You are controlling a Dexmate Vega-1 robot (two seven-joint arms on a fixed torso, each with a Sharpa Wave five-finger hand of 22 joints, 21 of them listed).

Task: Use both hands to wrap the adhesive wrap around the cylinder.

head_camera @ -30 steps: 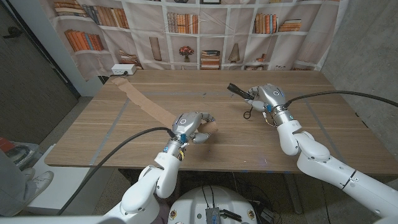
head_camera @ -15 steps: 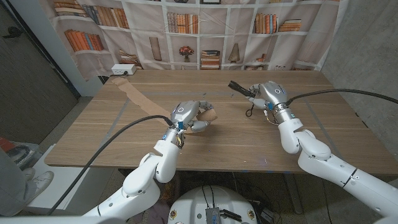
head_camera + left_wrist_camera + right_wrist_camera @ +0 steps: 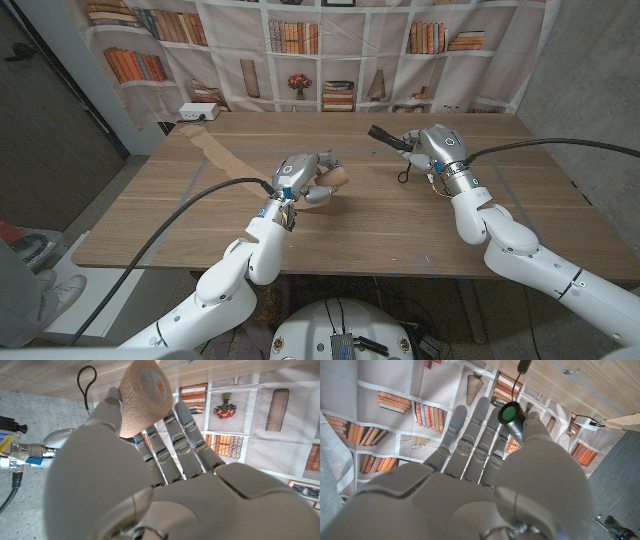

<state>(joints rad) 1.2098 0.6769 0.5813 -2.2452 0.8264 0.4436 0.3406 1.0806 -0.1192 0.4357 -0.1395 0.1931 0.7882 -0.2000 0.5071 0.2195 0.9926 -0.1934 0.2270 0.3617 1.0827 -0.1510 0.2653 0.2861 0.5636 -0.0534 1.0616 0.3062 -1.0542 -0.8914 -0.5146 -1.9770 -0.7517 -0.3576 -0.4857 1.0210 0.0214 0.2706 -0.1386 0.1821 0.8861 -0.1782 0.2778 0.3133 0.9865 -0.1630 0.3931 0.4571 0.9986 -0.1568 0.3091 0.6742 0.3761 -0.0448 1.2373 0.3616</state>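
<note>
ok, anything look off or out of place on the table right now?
One thing: a long strip of tan adhesive wrap trails loose across the wooden table, from the roll in the left hand toward the far left corner. The right hand holds the black cylinder well apart from it.

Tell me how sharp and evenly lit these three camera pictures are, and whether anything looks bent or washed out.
Head view: even soft light, faint shadows, the wooden table edges bow slightly from the wide lens. Left wrist view: the tan roll of adhesive wrap is crisp, the grey left hand close and smooth, without glare. Right wrist view: the right hand is sharp, the black cylinder with a green end clear.
</note>
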